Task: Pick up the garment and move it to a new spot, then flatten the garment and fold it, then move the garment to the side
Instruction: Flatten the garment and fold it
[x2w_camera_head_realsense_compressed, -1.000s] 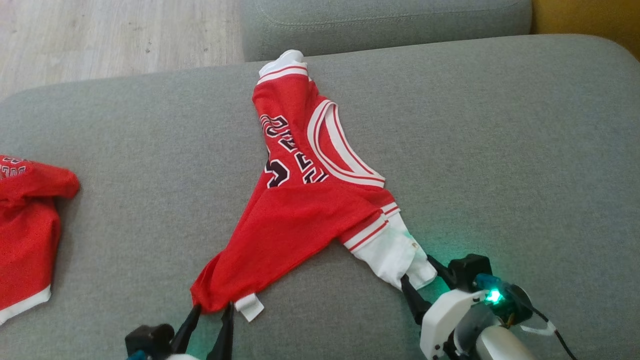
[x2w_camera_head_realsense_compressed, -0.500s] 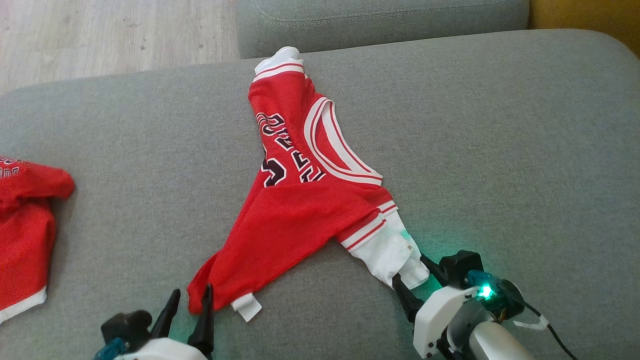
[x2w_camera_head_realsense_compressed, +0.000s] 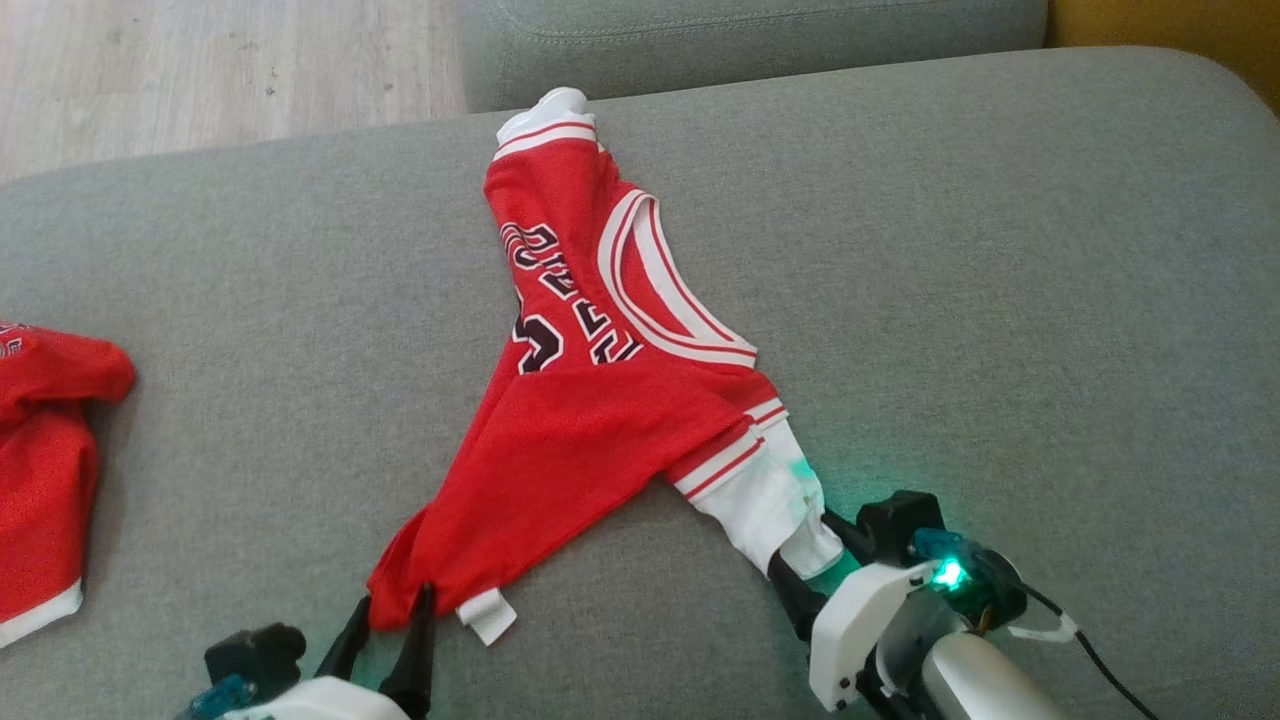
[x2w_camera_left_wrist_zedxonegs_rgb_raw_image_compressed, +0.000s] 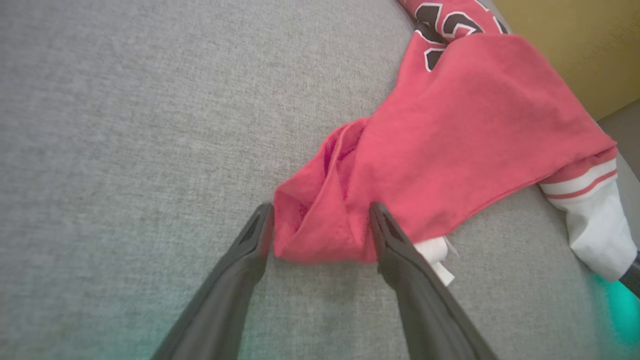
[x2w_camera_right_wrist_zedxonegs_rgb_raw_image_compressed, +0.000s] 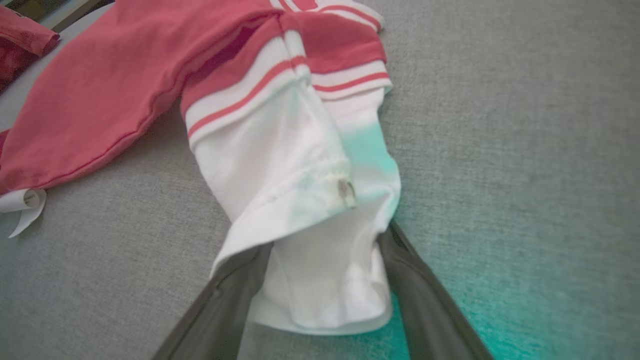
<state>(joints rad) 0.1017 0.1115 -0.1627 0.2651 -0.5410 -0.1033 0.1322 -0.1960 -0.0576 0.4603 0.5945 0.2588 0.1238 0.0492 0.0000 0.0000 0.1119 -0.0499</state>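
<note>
The garment (x2w_camera_head_realsense_compressed: 600, 420) is a red jersey with dark lettering and white sleeves, lying crumpled in a Y shape on the grey sofa cushion (x2w_camera_head_realsense_compressed: 1000, 250). My left gripper (x2w_camera_head_realsense_compressed: 393, 600) stands open at the near left, its two fingers straddling the jersey's red bottom corner (x2w_camera_left_wrist_zedxonegs_rgb_raw_image_compressed: 320, 235). In the left wrist view that gripper (x2w_camera_left_wrist_zedxonegs_rgb_raw_image_compressed: 321, 210) has the bunched corner between its fingertips. My right gripper (x2w_camera_head_realsense_compressed: 803, 543) is open at the near right, with the white sleeve end (x2w_camera_right_wrist_zedxonegs_rgb_raw_image_compressed: 280, 165) lying between its spread fingers (x2w_camera_right_wrist_zedxonegs_rgb_raw_image_compressed: 325, 245).
A second red garment (x2w_camera_head_realsense_compressed: 45, 450) lies at the cushion's left edge. A grey back cushion (x2w_camera_head_realsense_compressed: 750, 40) runs along the far side, with wooden floor (x2w_camera_head_realsense_compressed: 200, 70) beyond at the left and something yellow (x2w_camera_head_realsense_compressed: 1170, 30) at the top right.
The head view has shifted a little. My left gripper moved a little sideways at the red corner and still straddles it. The right gripper stays at the white sleeve.
</note>
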